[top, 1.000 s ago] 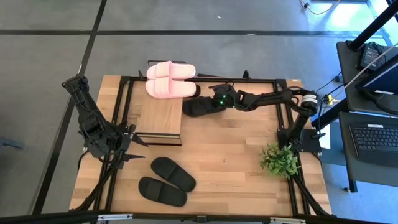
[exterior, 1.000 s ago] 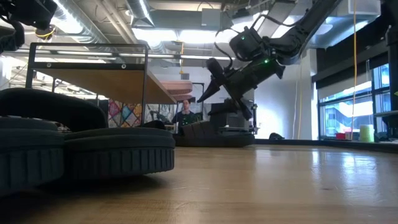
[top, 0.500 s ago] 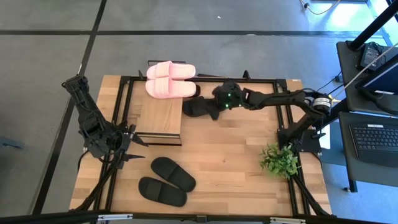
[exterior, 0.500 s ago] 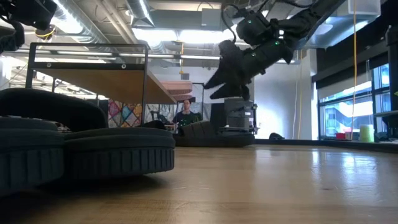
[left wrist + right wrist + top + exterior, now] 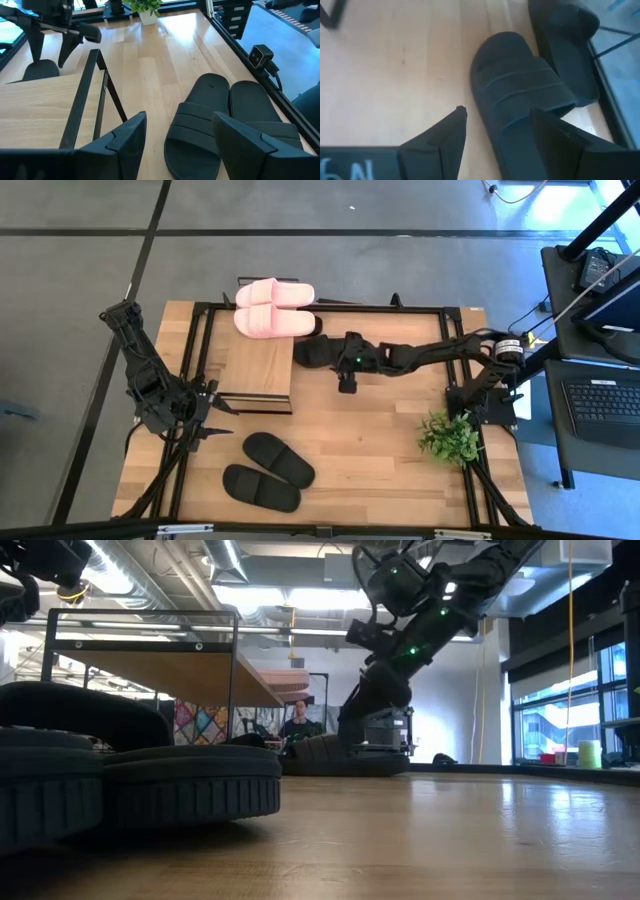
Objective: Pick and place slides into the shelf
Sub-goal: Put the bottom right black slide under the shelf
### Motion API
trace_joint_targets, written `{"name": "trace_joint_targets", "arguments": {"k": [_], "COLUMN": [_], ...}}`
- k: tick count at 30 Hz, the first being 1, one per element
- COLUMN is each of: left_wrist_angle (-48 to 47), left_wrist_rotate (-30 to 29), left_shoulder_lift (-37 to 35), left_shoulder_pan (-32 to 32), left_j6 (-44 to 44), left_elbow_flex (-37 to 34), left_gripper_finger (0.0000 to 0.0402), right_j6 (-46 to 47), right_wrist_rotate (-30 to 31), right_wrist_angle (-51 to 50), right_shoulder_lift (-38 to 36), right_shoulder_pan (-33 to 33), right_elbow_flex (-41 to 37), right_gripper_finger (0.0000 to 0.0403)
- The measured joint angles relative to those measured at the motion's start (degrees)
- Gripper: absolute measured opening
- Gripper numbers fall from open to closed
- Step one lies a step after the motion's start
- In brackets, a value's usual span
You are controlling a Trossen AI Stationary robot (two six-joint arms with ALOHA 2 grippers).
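Six slides in sight. Pink pair [image 5: 272, 308] lying side by side on the far end of the shelf [image 5: 257, 362], toes pointing left, in the high view. One black pair [image 5: 318, 350] on the counter [image 5: 380, 440] just right of the shelf, at the far side; from above mostly hidden under the right arm. Better seen in the right wrist view: one black slide [image 5: 520, 95] flat on the wood, strap up, its mate [image 5: 567, 45] just beside it. Second black pair [image 5: 265, 472] near the front left of the counter, side by side and touching; shown close up in the left wrist view [image 5: 220, 125], and filling the left of the low view [image 5: 130, 775] as big dark shapes.

Right pincer [image 5: 345, 365] reached across from the right, hanging over the far black pair, fingers partly open, nothing between them; in its own wrist view [image 5: 495, 135] fingers straddling the nearer slide, contact impossible to judge. Raised above the counter in the low view [image 5: 375, 700].

Left pincer [image 5: 215, 402] waiting at the near left corner of the shelf, fingers apart and empty, aimed toward the front black pair [image 5: 180, 145].

Small green plant [image 5: 448, 437] at the counter's right edge. A person [image 5: 297, 723] far behind in the low view only.
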Motion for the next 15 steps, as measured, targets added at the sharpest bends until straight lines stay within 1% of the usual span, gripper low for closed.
{"name": "trace_joint_targets", "arguments": {"k": [7,15], "left_wrist_angle": [0.0,0.0], "left_wrist_rotate": [0.0,0.0], "left_shoulder_lift": [0.0,0.0], "left_shoulder_pan": [0.0,0.0], "left_j6": [0.0,0.0], "left_elbow_flex": [0.0,0.0], "left_gripper_finger": [0.0217,0.0217], "right_j6": [-2.1,-7.7], "right_wrist_rotate": [0.9,0.9], "right_wrist_angle": [3.4,6.5], "right_shoulder_lift": [2.9,5.2], "right_shoulder_pan": [-0.1,0.2], "right_elbow_flex": [0.0,0.0], "right_gripper_finger": [0.0214,0.0214]}}
